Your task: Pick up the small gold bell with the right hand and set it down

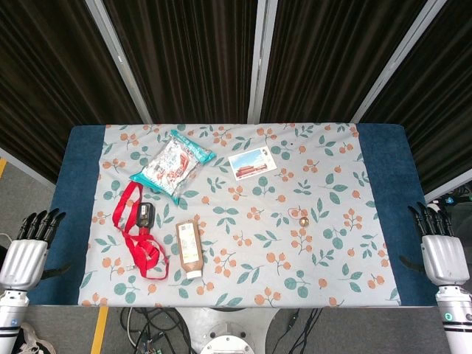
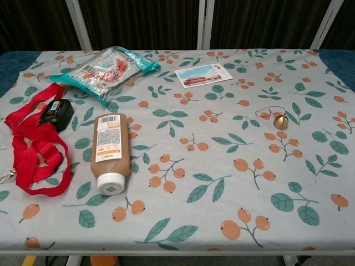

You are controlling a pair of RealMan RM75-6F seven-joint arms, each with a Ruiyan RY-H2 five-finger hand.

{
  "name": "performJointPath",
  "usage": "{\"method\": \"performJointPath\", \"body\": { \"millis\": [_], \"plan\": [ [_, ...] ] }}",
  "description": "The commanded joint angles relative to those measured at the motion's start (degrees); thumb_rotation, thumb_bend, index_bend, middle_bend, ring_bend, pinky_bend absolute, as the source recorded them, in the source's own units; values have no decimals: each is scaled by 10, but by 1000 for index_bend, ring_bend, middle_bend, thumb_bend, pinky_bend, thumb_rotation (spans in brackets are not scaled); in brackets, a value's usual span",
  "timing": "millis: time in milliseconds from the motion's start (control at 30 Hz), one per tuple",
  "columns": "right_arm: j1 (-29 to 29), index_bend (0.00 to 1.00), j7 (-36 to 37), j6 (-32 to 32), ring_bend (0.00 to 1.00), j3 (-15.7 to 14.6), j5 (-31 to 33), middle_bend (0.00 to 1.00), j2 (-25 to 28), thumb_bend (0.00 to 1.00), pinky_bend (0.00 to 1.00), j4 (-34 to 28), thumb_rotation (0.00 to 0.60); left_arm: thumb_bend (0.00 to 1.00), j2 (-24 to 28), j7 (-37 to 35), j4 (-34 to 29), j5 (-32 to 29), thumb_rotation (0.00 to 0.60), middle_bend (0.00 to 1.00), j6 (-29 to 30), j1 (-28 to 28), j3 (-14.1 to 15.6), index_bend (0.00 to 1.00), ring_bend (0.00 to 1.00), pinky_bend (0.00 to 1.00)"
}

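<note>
Lying nearest the bench's front edge is a bottle. Bell is sitting toward the right edge, untouched. Left hand and right hand are hanging beside the bench, fingers released, grasping nothing.

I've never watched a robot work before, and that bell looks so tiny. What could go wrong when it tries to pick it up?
1. The bell is far smaller than the right hand, so the fingers may knock it away instead of gripping it.
2. A thin loop lies attached beside the bell; a finger might snag it and drag the bell.
3. The bell sits on a busy orange-berry cloth close to its own colour, so the operator may find it hard to spot.
</note>
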Motion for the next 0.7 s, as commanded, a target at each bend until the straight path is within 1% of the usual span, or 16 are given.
{"method": "performJointPath", "body": {
  "millis": [33,200,333,433,533,600,700],
  "plan": [
    [5,0,-7,-11,0,2,1,0,2,0,0,-2,600,4,-4,1,4,2,600,35,2,0,0,84,0,39],
    [23,0,-35,-44,0,5,2,0,6,0,0,-15,600,5,-5,9,3,-1,600,35,-2,-1,0,84,0,39],
    [52,0,-70,-79,0,16,3,0,8,0,0,-34,600,5,0,10,-3,-4,600,35,-4,-3,-4,84,0,39],
    [77,8,-91,-109,0,24,4,0,8,0,0,-45,600,5,2,11,-7,-3,600,35,-4,-2,-1,83,0,39],
    [114,49,-126,-157,0,33,8,0,10,0,0,-60,600,4,1,9,-3,-8,600,35,-7,1,1,84,0,39],
    [136,58,-146,-186,0,39,17,0,10,0,0,-69,600,5,0,6,-1,-13,600,35,-10,1,1,83,0,39],
    [180,62,-181,-249,0,50,39,0,10,13,0,-77,600,5,-1,1,1,-16,600,35,-17,-1,1,84,0,39]
  ]
}}
